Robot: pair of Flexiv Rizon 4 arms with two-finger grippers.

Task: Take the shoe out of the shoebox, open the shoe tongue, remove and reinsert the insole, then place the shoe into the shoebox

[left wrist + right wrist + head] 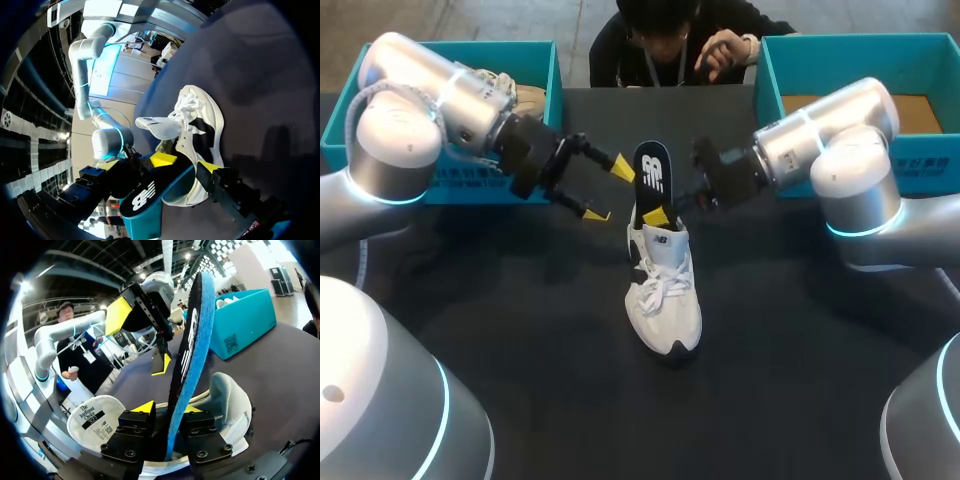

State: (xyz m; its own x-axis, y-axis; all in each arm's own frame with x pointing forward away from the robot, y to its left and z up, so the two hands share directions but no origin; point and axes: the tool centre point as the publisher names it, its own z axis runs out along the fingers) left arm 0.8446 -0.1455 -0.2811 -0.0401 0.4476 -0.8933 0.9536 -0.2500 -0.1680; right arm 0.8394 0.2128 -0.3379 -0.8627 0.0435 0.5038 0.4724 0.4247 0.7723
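Right gripper [167, 409] pinches the insole [192, 340] — left gripper [608, 190] gapes wide beside it.

White logo mark on the black blue-edged foam insole [652, 172]. Small dark mark on the tongue of the white mesh shoe [663, 288]. Printed black-and-white label with a code square on the white tongue lining [92, 417]. White lettering on the left teal cardboard shoebox [470, 182] and the right teal cardboard box [920, 165], too small to read.
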